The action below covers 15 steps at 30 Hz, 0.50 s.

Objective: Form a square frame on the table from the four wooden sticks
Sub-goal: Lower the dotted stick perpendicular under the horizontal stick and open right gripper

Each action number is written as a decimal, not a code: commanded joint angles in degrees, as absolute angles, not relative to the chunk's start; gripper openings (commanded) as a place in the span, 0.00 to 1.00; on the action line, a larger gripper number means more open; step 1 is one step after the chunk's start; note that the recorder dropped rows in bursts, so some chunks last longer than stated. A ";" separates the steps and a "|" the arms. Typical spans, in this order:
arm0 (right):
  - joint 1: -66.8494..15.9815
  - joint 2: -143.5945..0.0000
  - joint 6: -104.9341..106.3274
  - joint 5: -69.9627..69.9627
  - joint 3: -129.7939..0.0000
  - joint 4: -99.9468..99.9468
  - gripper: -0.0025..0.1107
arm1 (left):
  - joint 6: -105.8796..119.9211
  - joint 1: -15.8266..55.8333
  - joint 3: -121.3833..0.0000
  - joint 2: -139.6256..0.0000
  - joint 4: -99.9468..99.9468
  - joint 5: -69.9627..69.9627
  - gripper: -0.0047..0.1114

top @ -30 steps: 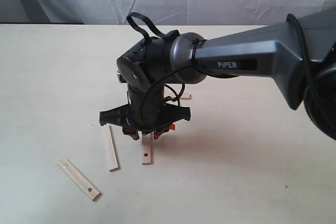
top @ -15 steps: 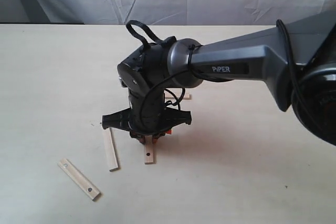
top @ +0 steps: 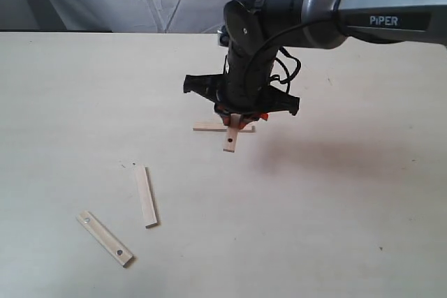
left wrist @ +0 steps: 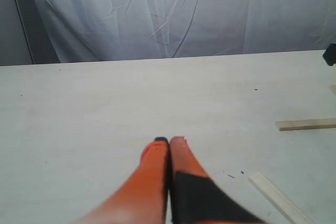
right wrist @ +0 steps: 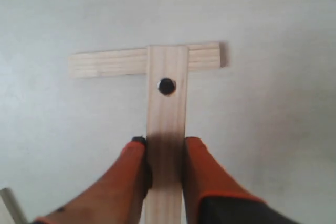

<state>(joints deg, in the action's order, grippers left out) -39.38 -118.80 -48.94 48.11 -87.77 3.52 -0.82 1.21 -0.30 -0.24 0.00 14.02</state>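
Nearest, a holed stick (top: 105,238) and a plain stick (top: 146,196) lie apart on the table (top: 70,102). Farther back, the right gripper (top: 237,122) clamps a third stick (top: 230,140), whose holed end crosses the fourth stick (top: 208,127). The left gripper (left wrist: 169,142) has its fingers pressed together and holds nothing.

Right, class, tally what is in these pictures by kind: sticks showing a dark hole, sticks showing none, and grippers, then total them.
Sticks showing a hole: 2, the held stick and the leftmost stick.
Sticks showing none: 2, the crosswise stick and the loose stick.
Grippers: 2, right gripper and left gripper.
Total: 6.
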 commanded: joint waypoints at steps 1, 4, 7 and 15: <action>-39.28 -121.29 -49.63 46.02 -87.85 4.51 0.02 | -0.94 1.54 0.00 0.00 0.00 13.45 0.04; -38.96 -122.18 -49.57 46.13 -87.85 7.76 0.02 | -0.94 1.54 0.00 0.00 0.00 13.45 0.04; -38.69 -123.08 -49.57 46.76 -87.85 9.67 0.02 | -0.94 1.54 0.00 0.00 0.00 13.45 0.04; -38.69 -124.83 -46.88 46.33 -87.85 12.20 0.03 | -0.94 1.54 0.00 0.00 0.00 13.45 0.04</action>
<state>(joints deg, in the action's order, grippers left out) -39.08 -124.67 -47.94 46.59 -87.77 11.06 -0.82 1.21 -0.30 -0.24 0.00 14.02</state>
